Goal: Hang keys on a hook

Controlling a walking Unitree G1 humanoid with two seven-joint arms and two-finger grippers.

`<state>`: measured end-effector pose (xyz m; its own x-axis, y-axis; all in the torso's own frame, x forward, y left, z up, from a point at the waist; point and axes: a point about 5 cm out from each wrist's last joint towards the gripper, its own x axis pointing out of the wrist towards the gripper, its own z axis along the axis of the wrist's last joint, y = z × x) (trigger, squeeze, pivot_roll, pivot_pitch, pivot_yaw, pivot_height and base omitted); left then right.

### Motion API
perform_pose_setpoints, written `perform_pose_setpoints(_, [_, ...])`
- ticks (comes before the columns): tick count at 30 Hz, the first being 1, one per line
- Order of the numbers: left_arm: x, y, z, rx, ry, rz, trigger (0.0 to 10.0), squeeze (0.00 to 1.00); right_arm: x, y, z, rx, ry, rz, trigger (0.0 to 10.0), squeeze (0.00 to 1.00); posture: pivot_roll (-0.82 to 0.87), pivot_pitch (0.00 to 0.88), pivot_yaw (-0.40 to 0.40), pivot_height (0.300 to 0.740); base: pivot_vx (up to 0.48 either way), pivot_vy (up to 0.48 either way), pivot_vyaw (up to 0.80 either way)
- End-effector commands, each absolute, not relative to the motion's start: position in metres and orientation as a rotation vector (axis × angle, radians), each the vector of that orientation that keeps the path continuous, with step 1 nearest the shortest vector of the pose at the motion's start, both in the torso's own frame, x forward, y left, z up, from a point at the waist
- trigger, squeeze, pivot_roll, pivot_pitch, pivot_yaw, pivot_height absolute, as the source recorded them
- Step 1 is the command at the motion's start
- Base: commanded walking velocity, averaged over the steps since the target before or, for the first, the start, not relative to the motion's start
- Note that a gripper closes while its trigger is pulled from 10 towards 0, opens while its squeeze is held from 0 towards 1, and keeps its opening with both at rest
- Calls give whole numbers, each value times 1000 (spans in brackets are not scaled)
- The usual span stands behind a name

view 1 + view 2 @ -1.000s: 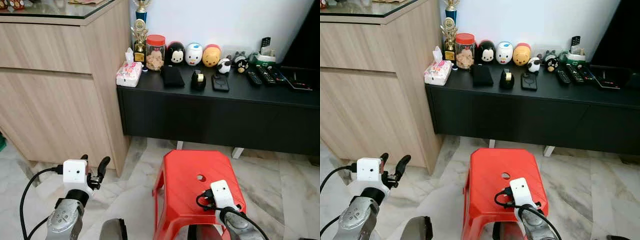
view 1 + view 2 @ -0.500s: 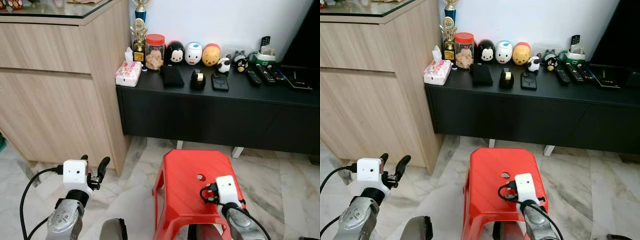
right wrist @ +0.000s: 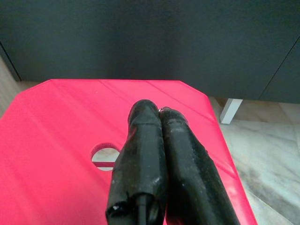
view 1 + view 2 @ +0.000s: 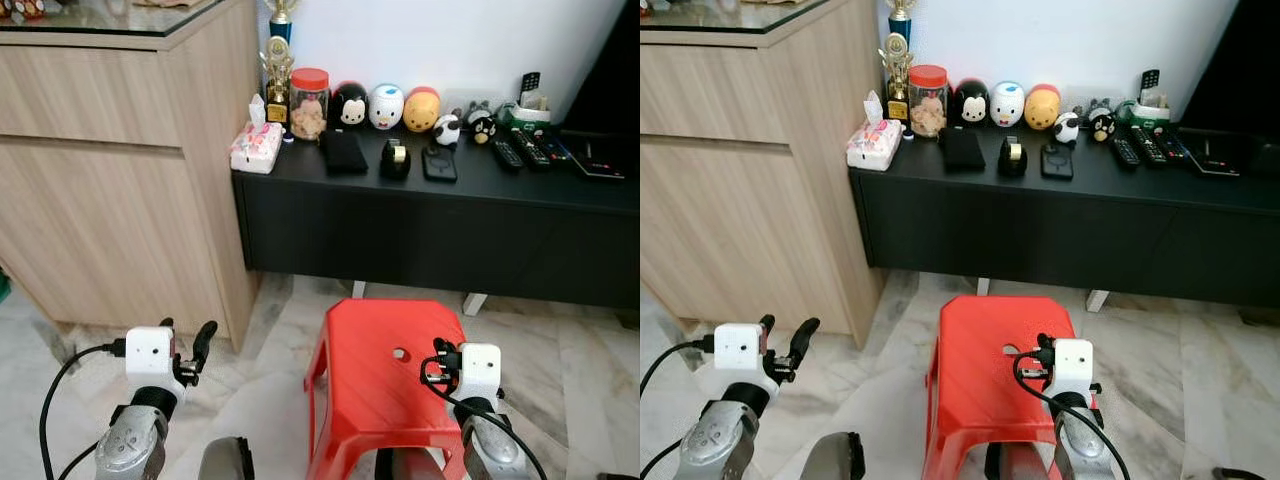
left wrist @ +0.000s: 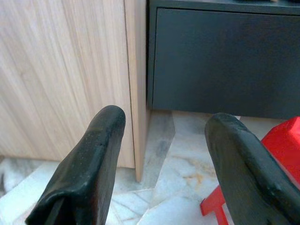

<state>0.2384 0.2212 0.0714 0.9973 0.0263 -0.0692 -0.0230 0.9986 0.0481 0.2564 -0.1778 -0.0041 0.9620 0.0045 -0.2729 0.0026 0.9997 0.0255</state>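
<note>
Left gripper (image 5: pixel 161 136) low over the pale marble floor (image 4: pixel 270 390), jaws spread wide with nothing between them, pointed at the corner where the light wood-grain cabinet (image 4: pixel 110 200) meets the long low black desk (image 4: pixel 440 220). Right gripper (image 3: pixel 157 122) over the red plastic stool (image 4: pixel 385 375) with a round hole in its top, jaws pressed together; cannot tell if anything is pinched between them. Keys and hook can't be made out in any view. On the desk by the white wall: pink-patterned tissue pack (image 4: pixel 256 148), gold trophy (image 4: pixel 279 72), clear jar with a red lid (image 4: pixel 310 103), three round character figures (black, white, yellow) (image 4: pixel 386 107), flat black pouch (image 4: pixel 345 152), black tape dispenser (image 4: pixel 396 159), dark phone (image 4: pixel 439 164), small panda figure (image 4: pixel 447 130), several black remote controls (image 4: pixel 525 154) at the right end.
</note>
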Motion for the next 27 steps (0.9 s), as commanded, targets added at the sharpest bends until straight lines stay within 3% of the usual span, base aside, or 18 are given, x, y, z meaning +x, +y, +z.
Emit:
perform_pose_setpoints(1, [235, 223, 66, 38, 84, 35, 10000, 0, 258, -180, -1, 42, 257, -17, 10000, 0, 103, 0, -81, 579, 0, 0, 0])
perform_pose_setpoints(17, [231, 224, 59, 21, 98, 41, 10000, 0, 261, -178, 3, 52, 249, -19, 10000, 0, 105, 0, -82, 579, 0, 0, 0])
perform_pose_setpoints(27, [231, 224, 59, 23, 97, 30, 10000, 0, 261, -173, 1, 61, 257, -11, 10000, 0, 109, 0, -81, 579, -213, 0, 0])
